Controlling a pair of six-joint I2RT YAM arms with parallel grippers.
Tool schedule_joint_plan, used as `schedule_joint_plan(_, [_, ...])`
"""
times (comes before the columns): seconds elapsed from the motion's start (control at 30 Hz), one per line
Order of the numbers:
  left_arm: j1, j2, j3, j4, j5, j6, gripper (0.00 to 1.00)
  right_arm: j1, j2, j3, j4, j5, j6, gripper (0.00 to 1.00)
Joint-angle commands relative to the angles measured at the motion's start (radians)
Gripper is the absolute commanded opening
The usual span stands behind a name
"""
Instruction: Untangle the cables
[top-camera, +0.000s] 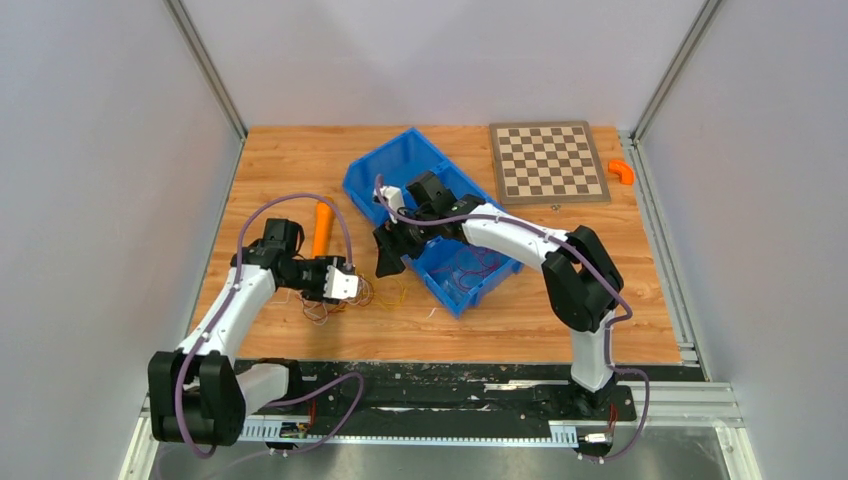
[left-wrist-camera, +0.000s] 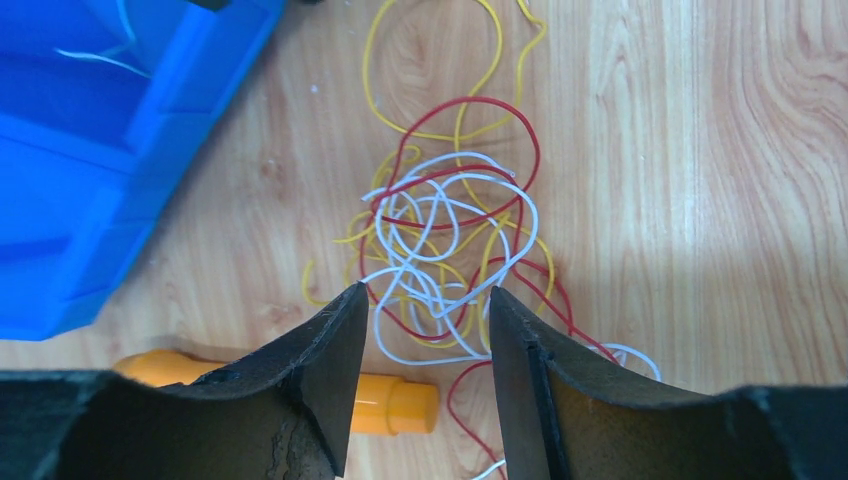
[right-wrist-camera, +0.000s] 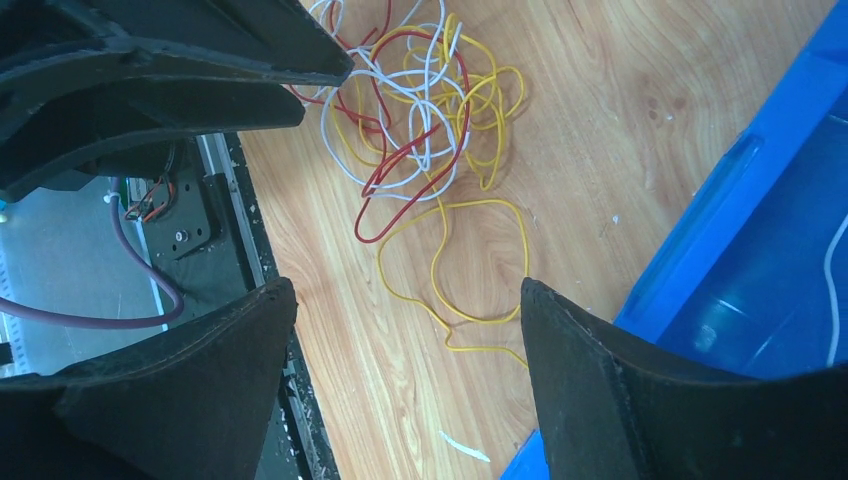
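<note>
The cables (left-wrist-camera: 447, 240) are a small tangle of white, red and yellow wires lying on the wooden table, left of the blue bin (top-camera: 395, 165). In the top view the tangle (top-camera: 372, 297) lies just under my left gripper (top-camera: 352, 290). In the left wrist view my left gripper (left-wrist-camera: 425, 300) is open and empty, and its jaws stand either side of the tangle's near edge. My right gripper (top-camera: 388, 258) hangs by the bin's left wall. In the right wrist view it (right-wrist-camera: 405, 290) is open and empty above a loose yellow loop (right-wrist-camera: 480, 262), short of the tangle (right-wrist-camera: 415, 90).
An orange cylinder (top-camera: 322, 228) lies left of the bin and shows under my left fingers (left-wrist-camera: 395, 402). More thin wires lie in the bin (top-camera: 468, 270). A chessboard (top-camera: 548, 162) and a small orange piece (top-camera: 622, 172) sit at the back right. The table's metal front edge (right-wrist-camera: 200, 230) is close.
</note>
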Motion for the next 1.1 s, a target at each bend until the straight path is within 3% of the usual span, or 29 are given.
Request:
schedule_joint_plan(0.0, [-0.004, -0.065, 0.038, -0.026, 0.068, 0.044, 0.56, -0.011, -0.072, 0.005, 0.028, -0.008, 0.003, 0.81])
schedule_joint_plan(0.47, [-0.005, 0.094, 0.068, -0.052, -0.015, 0.184, 0.42, -0.057, -0.086, -0.002, 0.027, -0.021, 0.01, 0.81])
schedule_joint_plan(1.07, [-0.01, 0.08, 0.071, -0.122, -0.013, 0.245, 0.47, -0.084, -0.081, -0.021, 0.026, -0.039, 0.025, 0.81])
